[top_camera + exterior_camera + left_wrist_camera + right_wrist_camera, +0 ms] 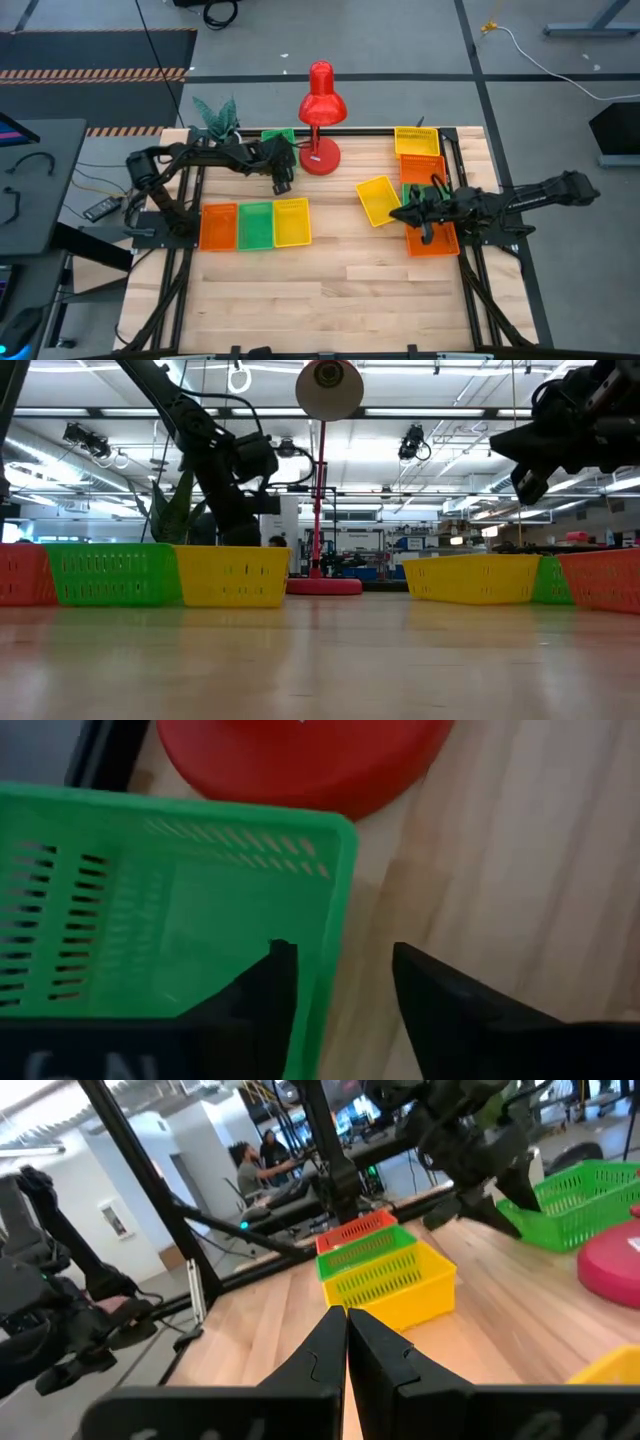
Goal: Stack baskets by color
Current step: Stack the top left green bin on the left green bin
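A green basket rests flat on the table at the far side, next to the red lamp's base. My left gripper is open over the basket's corner nearest that base. One finger is inside the side wall and the other outside it, with bare wood showing beside the outer finger. In the high view my left gripper covers most of this basket. My right gripper is shut on nothing and hovers level beside a yellow basket.
Orange, green and yellow baskets sit in a row near the left. At the right are a yellow basket beside an orange one, a green one and an orange one. A potted plant stands far left.
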